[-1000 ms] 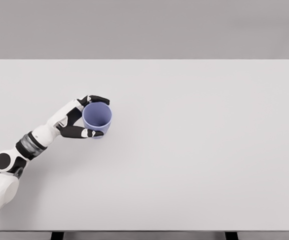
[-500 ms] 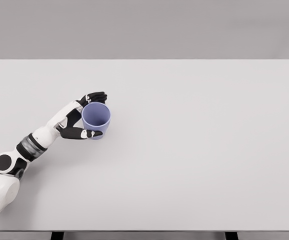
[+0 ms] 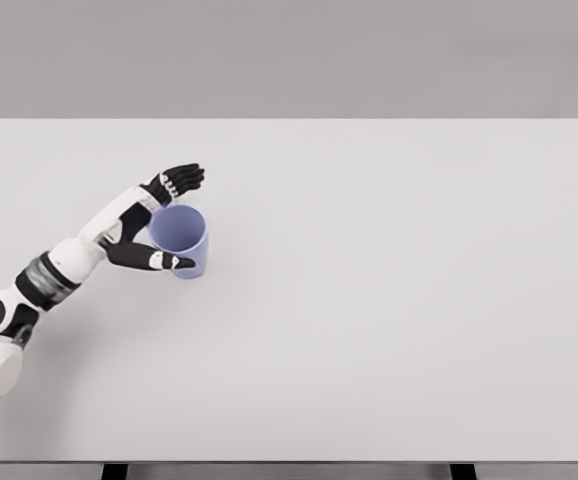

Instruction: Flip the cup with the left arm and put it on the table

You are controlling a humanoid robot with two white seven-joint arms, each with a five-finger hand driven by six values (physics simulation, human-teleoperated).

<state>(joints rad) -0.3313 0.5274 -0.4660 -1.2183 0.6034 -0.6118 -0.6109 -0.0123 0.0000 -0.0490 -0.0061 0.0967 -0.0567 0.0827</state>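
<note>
At the lower left the left arm is seen coming in, and its left hand (image 3: 147,222) is held beside the blue cup (image 3: 179,240) with the fingers (image 3: 184,177) stretched out beyond the rim and the thumb (image 3: 159,260) extended along the near side, so nothing appears to be grasped. The cup is seen standing upright on the white table (image 3: 389,300), left of centre, its long axis vertical and its mouth turned upward; nothing can be seen inside it.

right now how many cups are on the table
1. The blue cup stands mouth up on the table, left of centre, between the thumb and spread fingers of the left hand. The thumb hides part of the cup.
</note>
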